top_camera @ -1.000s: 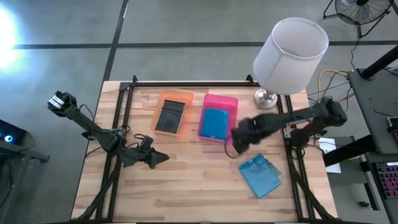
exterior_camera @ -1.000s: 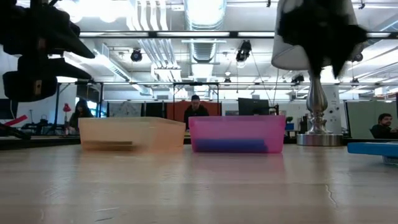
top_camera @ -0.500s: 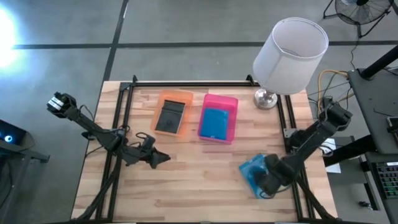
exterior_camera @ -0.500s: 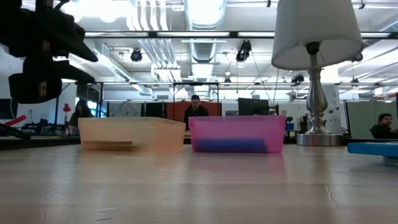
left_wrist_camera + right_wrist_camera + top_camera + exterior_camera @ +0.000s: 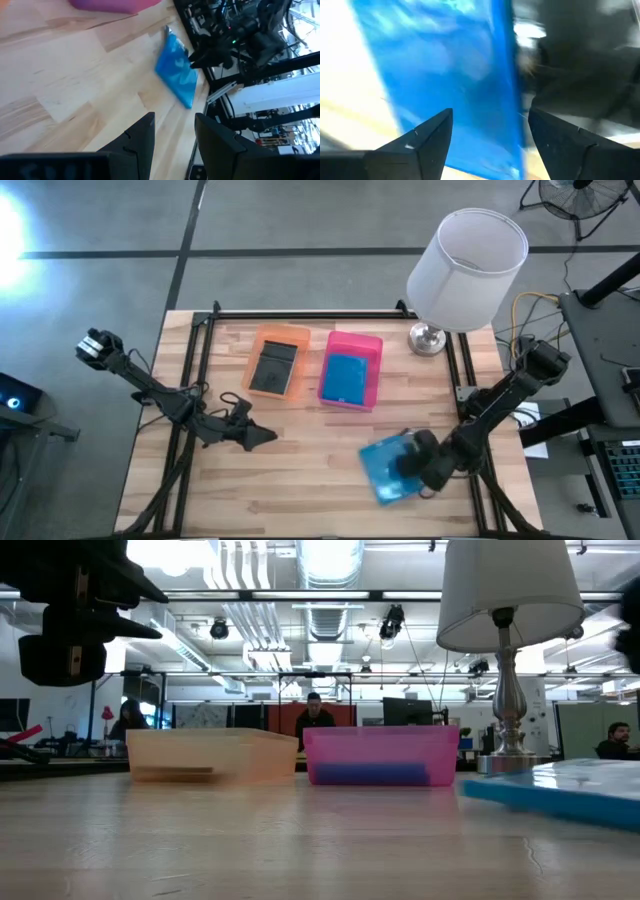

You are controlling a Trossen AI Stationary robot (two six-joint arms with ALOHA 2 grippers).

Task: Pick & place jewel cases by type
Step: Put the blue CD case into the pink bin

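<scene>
A bright blue jewel case (image 5: 380, 470) lies on the wood near the table's right front; it also shows in the low view (image 5: 560, 790) and the left wrist view (image 5: 176, 67). My right gripper (image 5: 405, 468) is down on its right side, open, with the case's edge running between the fingers (image 5: 490, 135). Another blue case (image 5: 346, 378) lies flat in the pink tray (image 5: 354, 343). A dark case (image 5: 273, 370) lies flat in the orange tray (image 5: 282, 335). My left gripper (image 5: 262, 437) hangs open above the table's left middle, touching nothing. My right gripper comes down slanting from the table's right, its open fingers straddling the blue case's right-hand edge (image 5: 512, 75). One finger (image 5: 427, 142) stands over the top face, the other (image 5: 560, 142) beyond the edge. Where the fingers touch is hidden. The case lies on the table.
A lamp with a white shade (image 5: 465, 270) stands at the far right corner, its metal foot (image 5: 428, 338) beside the pink tray. The two trays sit side by side at the far middle. Bare wood stretches across the near and left parts of the table (image 5: 300, 490).
My right gripper has swung from beside the pink tray toward the table's near right, rolled its wrist and come down onto the blue case. In the last half second the case has slid toward the table's left and turned a little, staying on the wood.
</scene>
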